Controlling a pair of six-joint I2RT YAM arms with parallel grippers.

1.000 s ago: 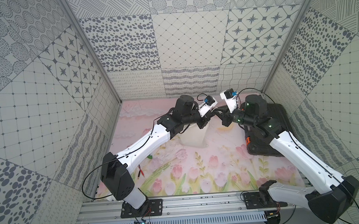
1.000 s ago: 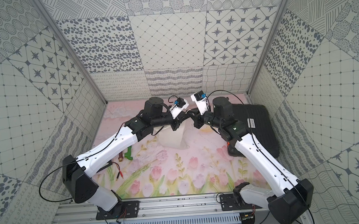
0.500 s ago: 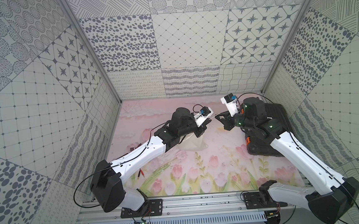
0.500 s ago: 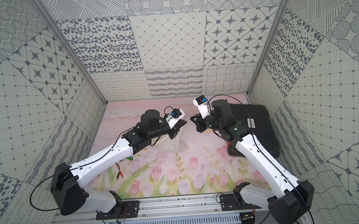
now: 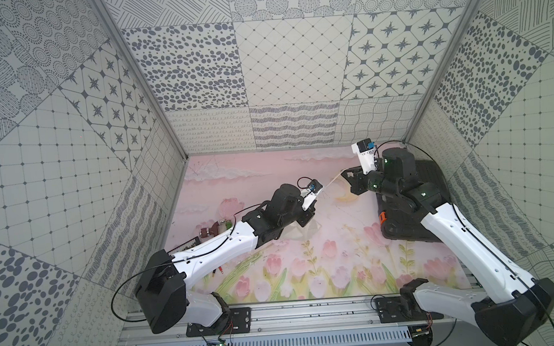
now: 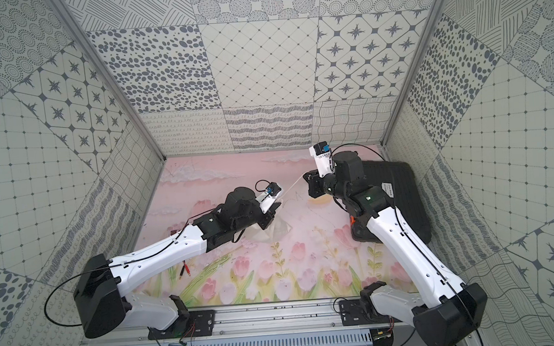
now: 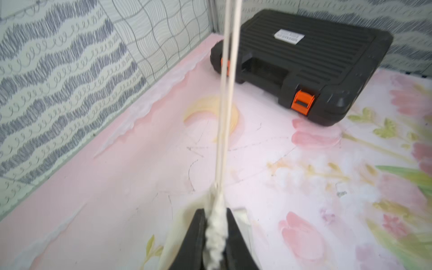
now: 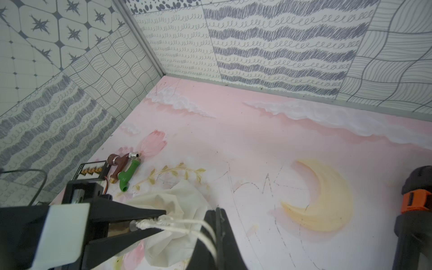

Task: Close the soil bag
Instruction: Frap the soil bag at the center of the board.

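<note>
soil bag (image 8: 173, 198): just below left gripper (image 7: 215, 214) fingers (image 7: 196, 233); contents hidden; cream, crumpled, neck bunched tight.
left gripper: clamped on that neck.
right gripper (image 8: 216, 210): pinching the cord (image 7: 228, 93), taut between both grippers' fingers.
black case (image 7: 304, 46): closed, behind right fingers.

Nothing can be read here. A white label (image 7: 289, 37) sits on the ribbed lid of the black case (image 7: 327, 70), well beyond the left hand (image 7: 216, 217); its dark print is blurred. In a top view the label (image 6: 387, 188) is too small. Small dark print on the white camera mount (image 5: 366, 156), just behind the right hand (image 5: 344, 172), is illegible too.
</note>
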